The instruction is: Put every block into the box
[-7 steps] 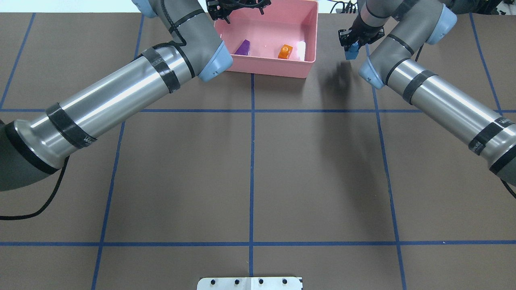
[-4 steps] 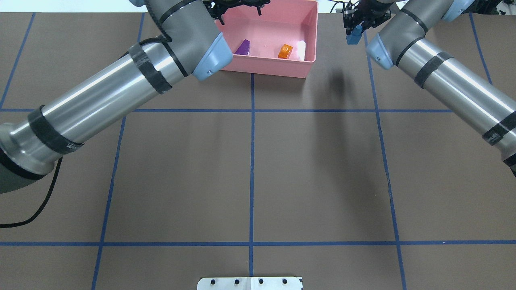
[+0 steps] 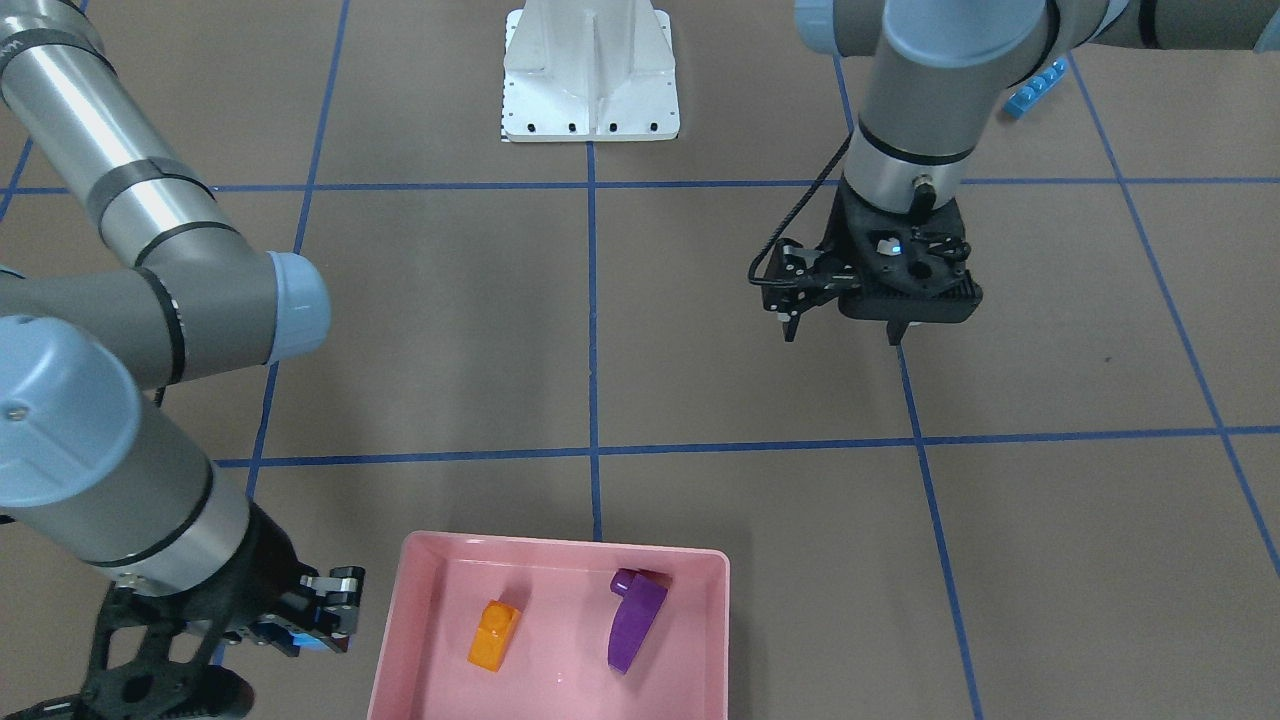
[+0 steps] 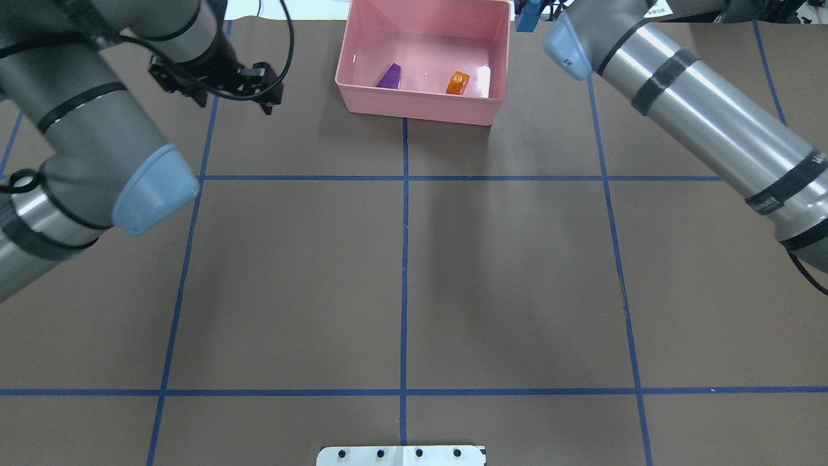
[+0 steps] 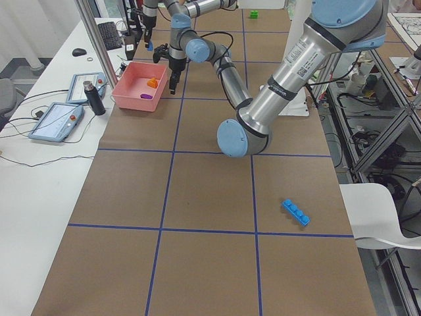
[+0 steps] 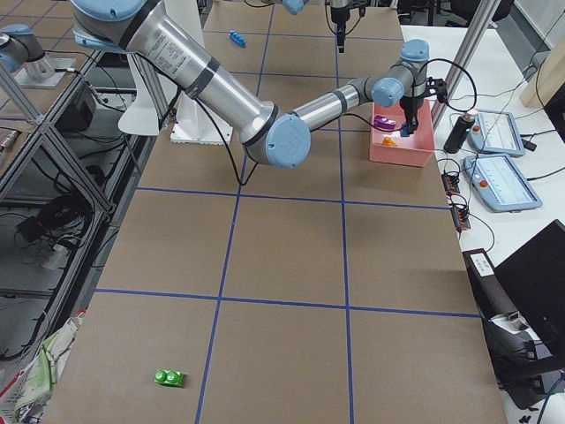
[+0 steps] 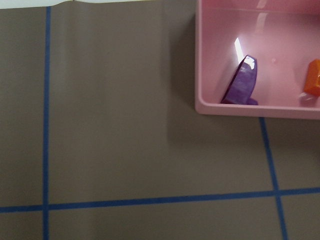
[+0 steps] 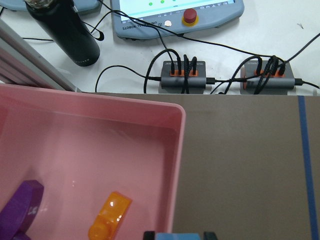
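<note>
Right gripper (image 8: pixel 178 234) clamped on small light blue block (image 4: pixel 528 21), just outside box (image 4: pixel 420 111) at its 2 o'clock corner, overhead view. Shift toward 8 o'clock past the wall, release low. Left gripper (image 3: pixel 845 330) apart, empty.

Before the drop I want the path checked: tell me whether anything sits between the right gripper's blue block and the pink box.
Nothing visible does. The right gripper holds the small light blue block beside the box, by its side wall. Inside, the orange block and purple block leave bare floor.
</note>
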Tool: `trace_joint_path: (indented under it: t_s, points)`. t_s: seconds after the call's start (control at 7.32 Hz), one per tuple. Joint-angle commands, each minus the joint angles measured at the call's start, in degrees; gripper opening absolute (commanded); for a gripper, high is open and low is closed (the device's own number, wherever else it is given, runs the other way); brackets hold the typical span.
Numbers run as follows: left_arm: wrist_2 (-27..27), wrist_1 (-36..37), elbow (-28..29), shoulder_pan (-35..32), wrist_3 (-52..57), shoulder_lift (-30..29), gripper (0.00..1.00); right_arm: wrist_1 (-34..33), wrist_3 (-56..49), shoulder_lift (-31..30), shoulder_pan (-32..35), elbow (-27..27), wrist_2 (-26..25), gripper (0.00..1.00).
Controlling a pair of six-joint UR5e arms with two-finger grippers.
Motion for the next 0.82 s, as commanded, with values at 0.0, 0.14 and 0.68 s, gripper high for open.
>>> trace_joint_path:
  t_s: [0.0,0.14,0.68]
  points:
    - [0.2,3.0,-10.9,-0.2,7.7,13.4,1.00,9.3,3.3,4.7,-6.5,-9.0,-9.6,0.00]
    - [0.2,2.9,-14.7,-0.2,10.3,19.9,1.00,12.8,6.2,4.7,-8.1,-11.0,-12.0,0.00]
    - [-0.4,-8.3,-22.4,0.7,14.5,40.6,1.00,14.1,12.2,5.0,-8.5,-10.1,-12.4,0.99]
